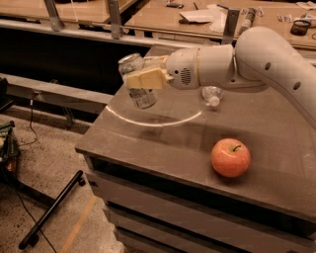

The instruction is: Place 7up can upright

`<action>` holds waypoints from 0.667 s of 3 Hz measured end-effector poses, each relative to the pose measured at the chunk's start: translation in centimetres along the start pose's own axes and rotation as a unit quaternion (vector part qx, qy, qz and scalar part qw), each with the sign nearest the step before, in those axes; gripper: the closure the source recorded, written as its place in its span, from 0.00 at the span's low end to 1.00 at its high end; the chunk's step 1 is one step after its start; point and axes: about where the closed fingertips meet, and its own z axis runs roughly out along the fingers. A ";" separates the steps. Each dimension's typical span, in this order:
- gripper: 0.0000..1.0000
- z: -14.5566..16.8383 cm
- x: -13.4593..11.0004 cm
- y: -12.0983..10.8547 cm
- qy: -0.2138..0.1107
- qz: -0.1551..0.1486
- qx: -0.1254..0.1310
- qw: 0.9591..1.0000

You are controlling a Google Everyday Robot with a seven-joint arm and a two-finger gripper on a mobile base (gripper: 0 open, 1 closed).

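The 7up can (139, 82) is a silvery can held in the air above the left part of the dark table top (163, 143). It is nearly upright, tilted slightly, with its shiny top toward the upper left. My gripper (144, 78) is shut on the can, its cream-coloured fingers (146, 79) clamped across the can's middle. The white arm (256, 54) reaches in from the right. The can's lower end hangs a little above the table surface.
A red apple (230, 157) sits on the table at the front right. A clear plastic water bottle (212, 95) lies behind the arm near the table's middle. Desks with clutter (207, 15) stand at the back. The floor and a stand leg (49, 217) are at the left.
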 end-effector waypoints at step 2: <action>1.00 -0.6 1.1 -0.7 -0.098 0.025 -0.013 0.995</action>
